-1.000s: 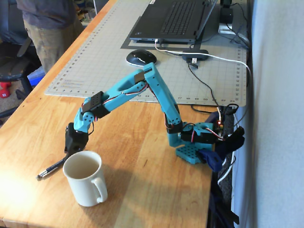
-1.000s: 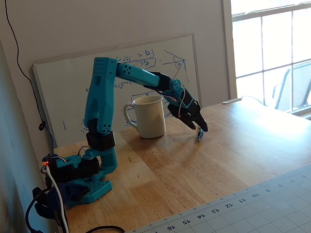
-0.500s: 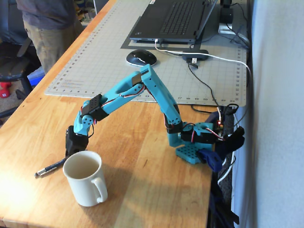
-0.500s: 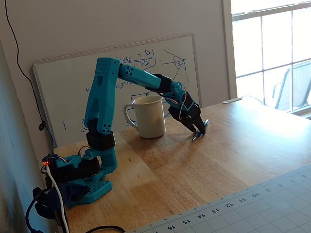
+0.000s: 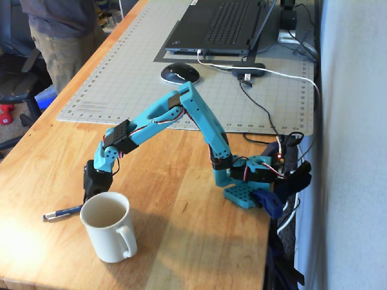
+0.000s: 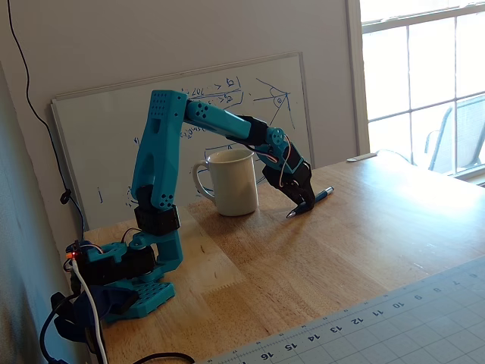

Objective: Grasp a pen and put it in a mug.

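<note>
The dark pen lies flat on the wooden table, left of the mug in a fixed view, with its silvery end pointing left. In another fixed view the pen lies right of the mug. The cream-white mug stands upright near the table's front edge with its handle toward the camera; it also shows in another fixed view. My black gripper reaches down beside the mug, and its fingers meet on the pen's barrel at table level. In a fixed view the gripper is partly hidden behind the mug's rim.
A grey cutting mat with a laptop and a mouse lies behind the arm. A person stands at the far left. A whiteboard leans on the wall. The arm's base is clamped at the right edge.
</note>
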Available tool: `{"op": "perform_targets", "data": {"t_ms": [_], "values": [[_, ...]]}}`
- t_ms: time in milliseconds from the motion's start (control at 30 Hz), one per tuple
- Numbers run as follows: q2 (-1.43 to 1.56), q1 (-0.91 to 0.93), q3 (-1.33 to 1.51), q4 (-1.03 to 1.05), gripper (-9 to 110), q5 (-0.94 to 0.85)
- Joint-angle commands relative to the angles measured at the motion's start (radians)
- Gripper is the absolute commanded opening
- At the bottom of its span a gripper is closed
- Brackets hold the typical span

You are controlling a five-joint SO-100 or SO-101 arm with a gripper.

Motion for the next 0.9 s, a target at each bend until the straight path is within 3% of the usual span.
{"op": "perform_targets", "data": {"t_ms": [0,167,300,867], "values": [[0.207,0.002,-0.044,-0.021,0,-0.006],[0.345,0.002,-0.006,-0.021,0,-0.044],[0.425,0.002,-0.005,-0.021,0,-0.236],[0.739,-0.011,0.014,-0.006,0,-1.812]]}}
